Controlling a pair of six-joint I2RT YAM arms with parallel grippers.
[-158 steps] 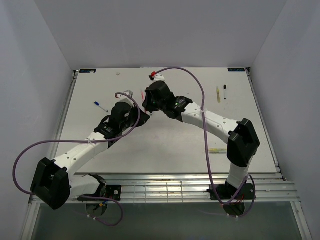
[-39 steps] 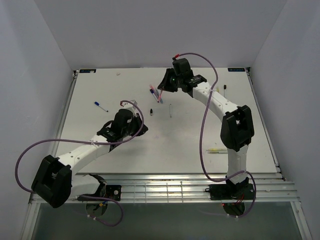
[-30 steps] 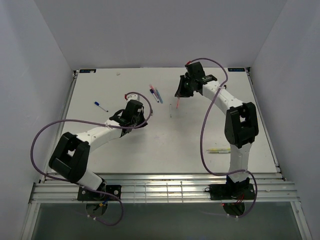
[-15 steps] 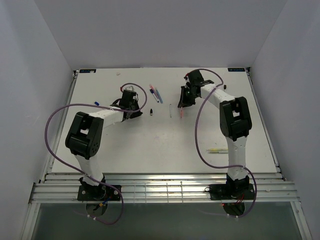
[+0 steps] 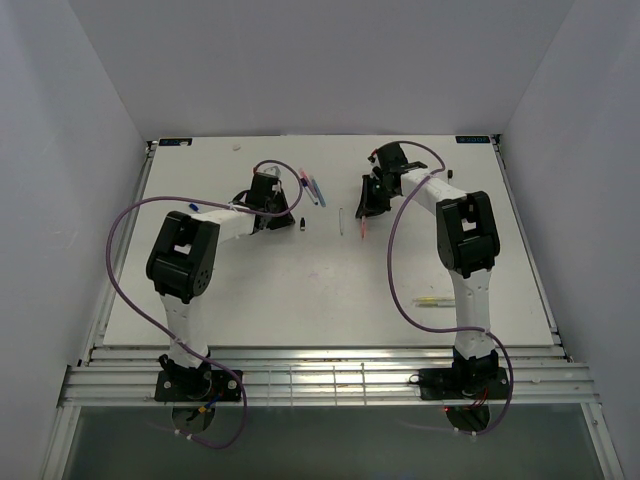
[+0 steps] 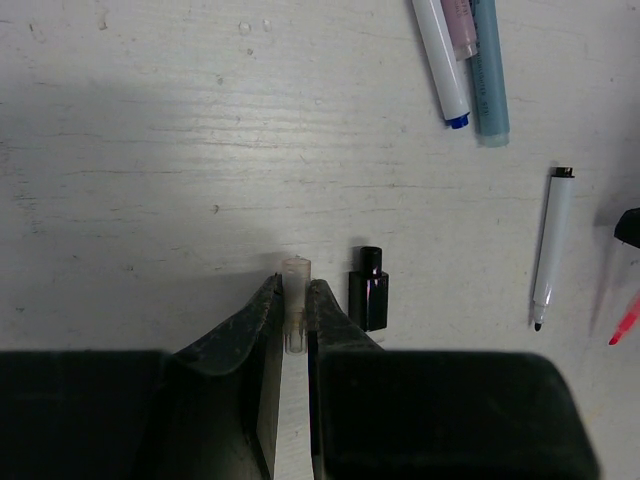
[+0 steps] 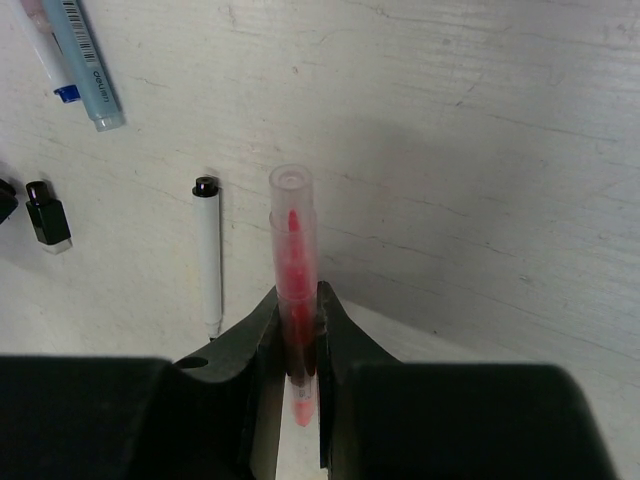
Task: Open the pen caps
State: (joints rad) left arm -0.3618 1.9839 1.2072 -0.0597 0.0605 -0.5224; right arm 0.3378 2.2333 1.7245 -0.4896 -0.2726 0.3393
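Scuffed white tabletop [image 6: 150,150]. Pinched between left gripper [image 6: 293,305] jaws: clear cap [image 6: 296,270], just beside black cap [image 6: 368,290]. Pinched by right gripper [image 7: 297,320], right of black cap: pink pen [image 7: 291,220]. Likely light, stiff, slick; best gripped mid-barrel.

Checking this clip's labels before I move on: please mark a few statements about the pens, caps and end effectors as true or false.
1. The right end effector is shut on a red pen. True.
2. The left end effector holds the black cap. False: it is shut on a clear cap; the black cap lies on the table just beside it.
3. The white pen lies loose on the table, in neither end effector. True.
4. The blue-tipped pen and the pale blue pen lie far apart. False: they lie side by side.
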